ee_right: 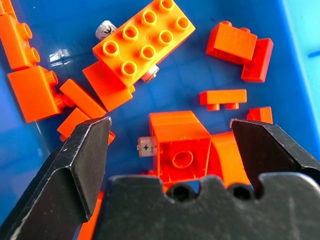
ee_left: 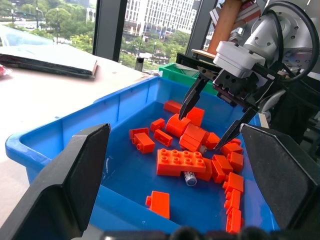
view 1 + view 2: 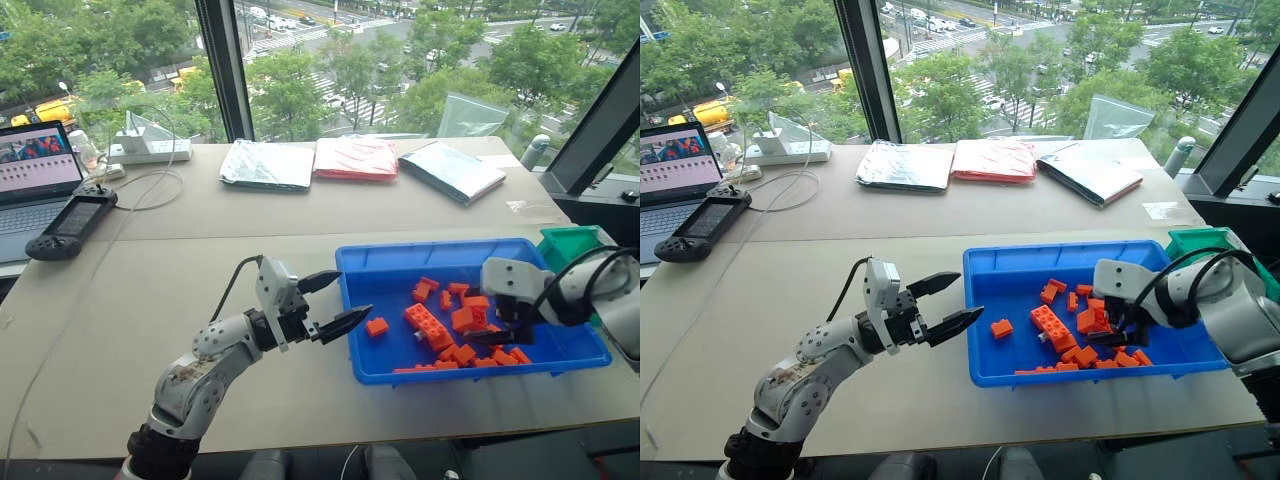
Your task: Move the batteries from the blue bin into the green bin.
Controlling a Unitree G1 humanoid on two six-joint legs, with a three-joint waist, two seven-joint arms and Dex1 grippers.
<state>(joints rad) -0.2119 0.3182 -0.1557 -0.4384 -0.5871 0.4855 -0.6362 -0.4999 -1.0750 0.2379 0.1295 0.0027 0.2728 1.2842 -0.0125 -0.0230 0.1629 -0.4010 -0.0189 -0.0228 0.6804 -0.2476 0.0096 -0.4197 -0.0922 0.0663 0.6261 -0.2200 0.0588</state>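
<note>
**Two batteries under my right tool**

Two batteries show among the orange bricks in the blue bin. One battery lies between my right tool's spread fingers, tucked against a hollow brick; nothing is clamped. The other battery pokes out from under the big studded brick, farther off. My left tool hangs apart and empty just outside the bin's near-left wall, above the counter. The green bin stands at the blue bin's far right corner.
</note>
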